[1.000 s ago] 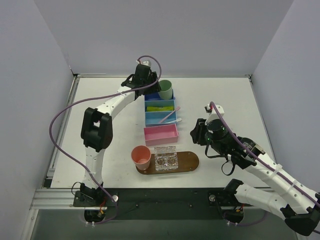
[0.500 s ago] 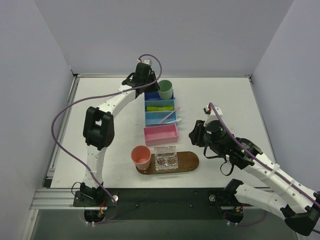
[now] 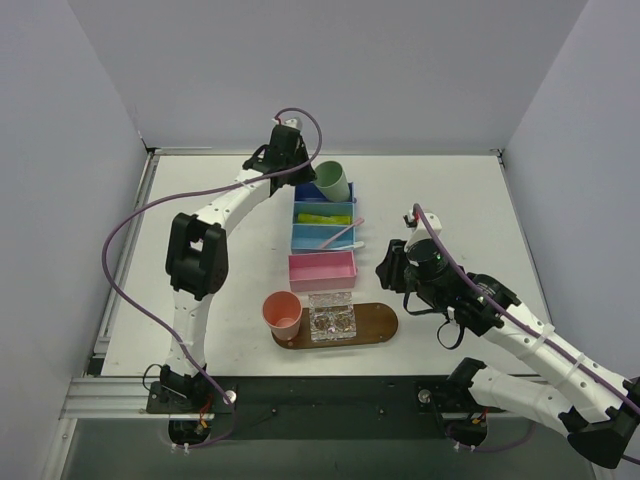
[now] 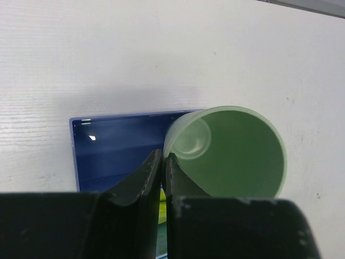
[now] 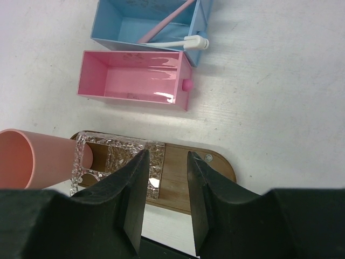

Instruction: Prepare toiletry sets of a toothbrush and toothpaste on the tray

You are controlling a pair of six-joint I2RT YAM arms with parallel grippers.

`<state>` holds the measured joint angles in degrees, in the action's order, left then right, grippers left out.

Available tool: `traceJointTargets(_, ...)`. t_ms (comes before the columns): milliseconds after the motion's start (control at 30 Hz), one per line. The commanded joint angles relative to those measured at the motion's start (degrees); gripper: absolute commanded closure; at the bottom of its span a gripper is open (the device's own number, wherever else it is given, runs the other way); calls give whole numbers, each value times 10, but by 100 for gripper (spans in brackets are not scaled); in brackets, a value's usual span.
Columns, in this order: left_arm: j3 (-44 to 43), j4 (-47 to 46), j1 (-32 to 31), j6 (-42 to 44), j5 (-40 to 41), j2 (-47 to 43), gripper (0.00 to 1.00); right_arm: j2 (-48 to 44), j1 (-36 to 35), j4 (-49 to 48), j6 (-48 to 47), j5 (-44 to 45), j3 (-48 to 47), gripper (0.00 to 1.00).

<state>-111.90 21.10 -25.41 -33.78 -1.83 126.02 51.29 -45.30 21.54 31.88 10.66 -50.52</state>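
Now the left end effector (image 4: 163,157) pinches the plain mint-green cup (image 4: 237,156).

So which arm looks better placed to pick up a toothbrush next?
Probably the right. The right gripper is open and empty, hovering near the light blue bin where the toothbrushes lie. The left gripper is farther back, clamped on the green cup at its rim.

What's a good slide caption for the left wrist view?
Close-up: left gripper pinching the wall of the mint-green cup, at the dark-blue bin on the white table.
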Motion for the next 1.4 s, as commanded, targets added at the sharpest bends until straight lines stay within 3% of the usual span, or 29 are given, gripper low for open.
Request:
traceJointTargets(0, -39, -11, -1, 7, 0, -18, 100, 6, 4, -16, 1, 9, 3, 70)
traceJointTargets(267, -48, -4, -5, 34, 14, -36, 100, 1, 4, -15, 2, 14, 3, 70)
traceJointTargets(800, -17, 19, -35, 157, 73, -161, 100, -1, 5, -12, -34, 53, -24, 69)
traceJointTargets(1067, 92, 9, -82, 289, 67, -275, 100, 2, 45, 4, -89, 37, -82, 62)
traceJointTargets(1200, 154, 9, -99, 320, 32, -321, 100, 15, 100, 21, -123, -23, -138, 59)
traceJointTargets(1367, 186, 20, -133, 322, 18, -350, 100, 68, 116, 80, -147, -65, -216, 54)
